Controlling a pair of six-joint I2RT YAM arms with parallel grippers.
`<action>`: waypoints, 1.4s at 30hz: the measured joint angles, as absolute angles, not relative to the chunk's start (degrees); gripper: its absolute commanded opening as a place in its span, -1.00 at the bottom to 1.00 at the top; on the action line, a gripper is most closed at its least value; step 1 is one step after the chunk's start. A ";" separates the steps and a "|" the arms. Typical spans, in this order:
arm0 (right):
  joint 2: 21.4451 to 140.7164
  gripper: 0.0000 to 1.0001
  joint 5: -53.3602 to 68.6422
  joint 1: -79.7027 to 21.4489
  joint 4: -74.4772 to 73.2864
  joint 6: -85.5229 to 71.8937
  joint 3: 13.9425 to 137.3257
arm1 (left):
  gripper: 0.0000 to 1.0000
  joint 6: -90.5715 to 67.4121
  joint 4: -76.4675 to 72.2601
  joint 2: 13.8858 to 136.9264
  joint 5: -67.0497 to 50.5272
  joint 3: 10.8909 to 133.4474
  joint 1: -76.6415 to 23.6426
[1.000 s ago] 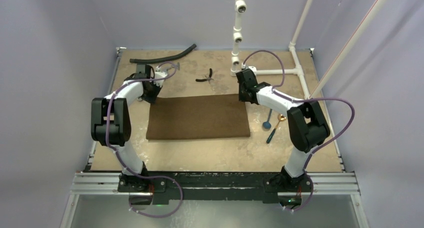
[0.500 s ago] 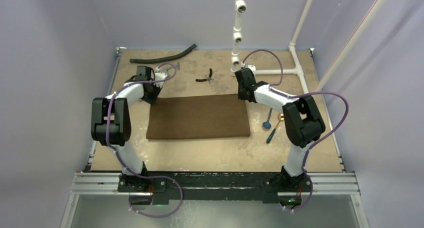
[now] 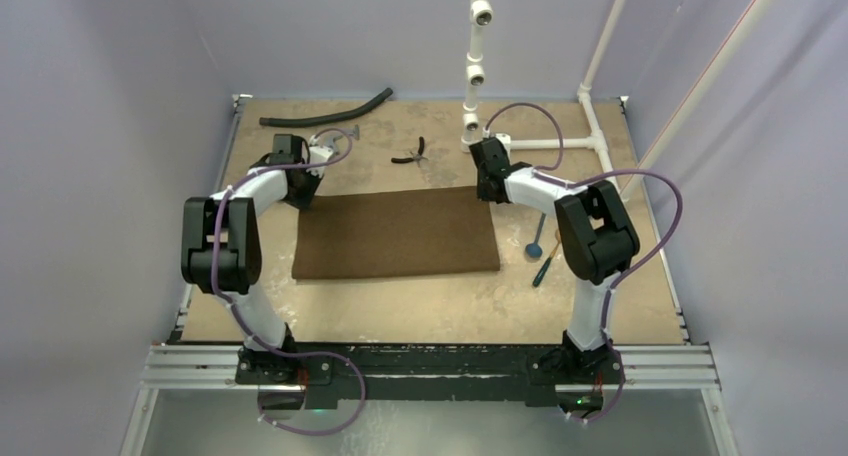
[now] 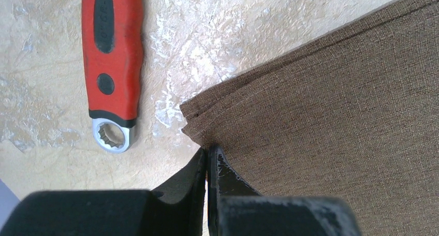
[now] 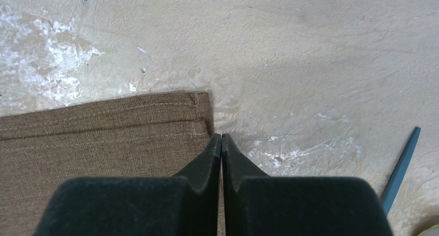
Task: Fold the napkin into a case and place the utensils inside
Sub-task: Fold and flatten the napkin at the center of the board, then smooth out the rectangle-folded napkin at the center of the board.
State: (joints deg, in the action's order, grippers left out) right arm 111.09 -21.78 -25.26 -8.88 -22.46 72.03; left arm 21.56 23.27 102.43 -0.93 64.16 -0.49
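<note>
The dark-brown napkin (image 3: 397, 234) lies flat in the middle of the table, doubled over, two hemmed layers showing at its far corners (image 4: 321, 91) (image 5: 103, 137). My left gripper (image 3: 303, 198) (image 4: 208, 150) sits at the far left corner, jaws pressed together on the napkin's edge. At the far right corner my right gripper (image 3: 490, 192) (image 5: 221, 137) is shut too, with the cloth's side edge running in between its tips. The utensils lie to the right of the napkin: a blue-bowled spoon (image 3: 536, 244) and a thin dark-teal piece (image 3: 543, 269) (image 5: 401, 168).
A red-handled wrench (image 4: 111, 55) lies just left of the napkin's far left corner. Small black pliers (image 3: 411, 154) and a black hose (image 3: 325, 111) lie at the back. White pipes (image 3: 475, 76) rise at the back right, one running along the table (image 3: 560, 143).
The right arm's elbow has swung up and toward the centre while its gripper stayed at the napkin's corner. The left arm and napkin have hardly moved.
</note>
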 measured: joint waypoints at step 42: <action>91.09 0.46 -4.34 -20.97 -4.51 -29.28 52.25 | 0.25 24.05 36.91 96.16 -6.59 72.71 -8.36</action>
